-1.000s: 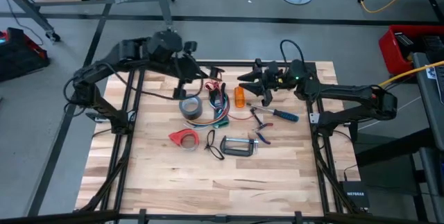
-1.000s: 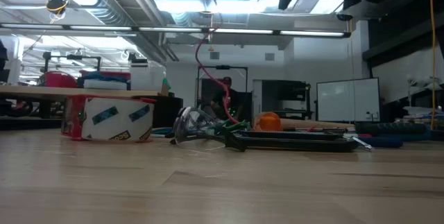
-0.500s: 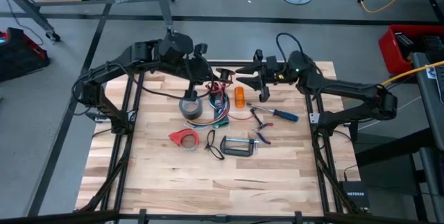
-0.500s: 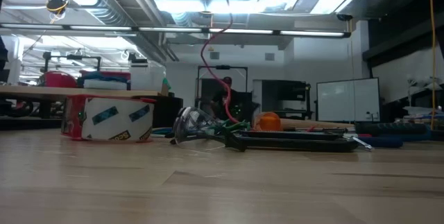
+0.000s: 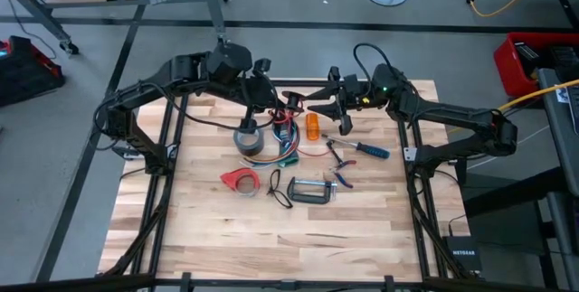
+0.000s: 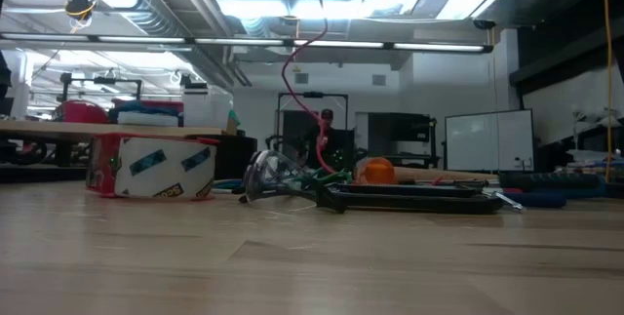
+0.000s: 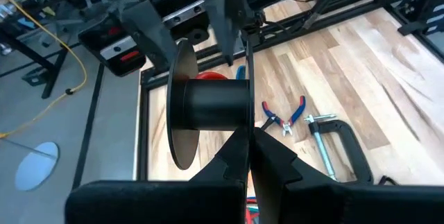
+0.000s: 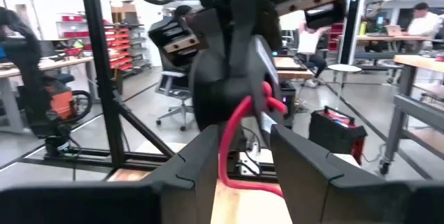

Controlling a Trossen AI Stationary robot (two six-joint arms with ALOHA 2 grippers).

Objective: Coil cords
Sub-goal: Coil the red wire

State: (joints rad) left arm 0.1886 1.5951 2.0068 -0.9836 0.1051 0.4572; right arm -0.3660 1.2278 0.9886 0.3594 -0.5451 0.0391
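The surface [image 5: 271, 229] is pale, smooth wooden planking. The clamp [image 5: 310, 191] looks like dull metal. The cords [image 5: 282, 152] have glossy plastic sheathing.

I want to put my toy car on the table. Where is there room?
The near half of the table, below the C-clamp and red tape dispenser, is bare. It is crowded at the far middle: cords, tape roll, pliers, screwdriver.

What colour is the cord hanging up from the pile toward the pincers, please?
Red; the cord shows best in the low view.

Cords [image 5: 282, 144]: multicoloured bunch on table; red strand [image 6: 297, 71] lifted upward.
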